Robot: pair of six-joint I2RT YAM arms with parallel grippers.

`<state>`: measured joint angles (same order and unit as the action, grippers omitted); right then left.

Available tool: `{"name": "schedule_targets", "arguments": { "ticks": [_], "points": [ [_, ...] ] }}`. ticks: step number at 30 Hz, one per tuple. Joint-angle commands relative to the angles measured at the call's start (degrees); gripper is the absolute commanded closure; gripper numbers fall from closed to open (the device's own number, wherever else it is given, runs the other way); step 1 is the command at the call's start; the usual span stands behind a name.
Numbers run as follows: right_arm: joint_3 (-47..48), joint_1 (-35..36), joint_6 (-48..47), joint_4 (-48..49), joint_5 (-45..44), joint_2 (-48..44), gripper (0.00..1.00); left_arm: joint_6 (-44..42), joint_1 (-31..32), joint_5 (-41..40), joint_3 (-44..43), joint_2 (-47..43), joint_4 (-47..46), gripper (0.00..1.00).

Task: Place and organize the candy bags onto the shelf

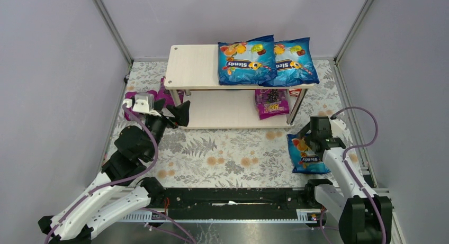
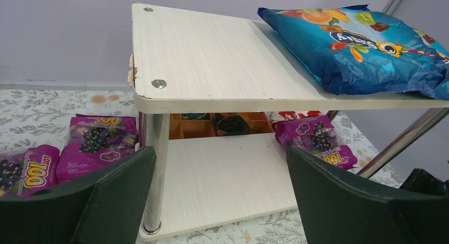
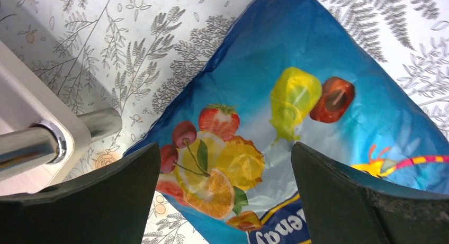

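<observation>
The shelf (image 1: 193, 69) stands at the back middle. Two blue candy bags (image 1: 246, 61) (image 1: 294, 61) lie side by side on the right of its top board. One magenta bag (image 1: 271, 103) lies at the right of the lower board. Two magenta bags (image 1: 170, 93) (image 1: 131, 99) lie on the table left of the shelf. A third blue bag (image 1: 307, 155) lies on the table front right. My left gripper (image 1: 181, 113) is open and empty at the shelf's front left corner. My right gripper (image 1: 308, 138) is open just above the third blue bag (image 3: 296, 96), jaws astride its fruit end.
The left wrist view shows the shelf's left post (image 2: 153, 170), the bare lower board (image 2: 227, 175) and an orange-brown divided box (image 2: 212, 125) behind the shelf. Grey walls close in the floral table (image 1: 227, 148). A black rail (image 1: 233, 196) runs along the near edge.
</observation>
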<state>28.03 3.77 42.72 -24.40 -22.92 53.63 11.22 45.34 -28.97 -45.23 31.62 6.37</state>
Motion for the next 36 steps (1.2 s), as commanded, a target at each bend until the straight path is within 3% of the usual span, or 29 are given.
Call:
{"name": "schedule_targets", "arguments": {
  "ticks": [1,6,10,17,24,30,33,36],
  "points": [
    [0.2,-1.7,-5.1,5.0,11.1,2.6,0.01,0.2,-0.4,1.6,-0.6,0.2,-1.8,0.02],
    [-0.7,-1.7,-5.3,5.8,25.6,5.8,0.01,0.6,-0.6,2.3,-0.7,0.5,-1.8,0.02],
    [-4.6,0.1,-1.3,8.0,34.5,1.2,0.0,0.9,-0.8,2.6,-0.8,0.8,-1.8,0.02],
    [-12.4,13.2,14.4,16.8,36.4,-6.7,0.0,2.5,-1.1,4.1,-1.0,2.3,-1.7,0.02],
    [-14.2,30.5,28.4,35.3,30.6,-0.5,0.0,5.2,-1.1,5.0,-1.5,4.2,-0.2,0.02],
    [-0.9,43.7,21.0,41.4,34.7,16.6,0.0,15.1,-1.1,10.0,-1.8,3.7,5.4,0.01],
    [3.1,44.3,11.5,35.5,34.9,17.2,0.0,20.8,-1.1,12.5,0.5,2.0,8.3,0.01],
    [3.9,44.4,5.4,24.2,28.1,11.9,0.0,24.6,-1.1,15.4,3.1,1.5,11.0,0.01]
  ]
}}
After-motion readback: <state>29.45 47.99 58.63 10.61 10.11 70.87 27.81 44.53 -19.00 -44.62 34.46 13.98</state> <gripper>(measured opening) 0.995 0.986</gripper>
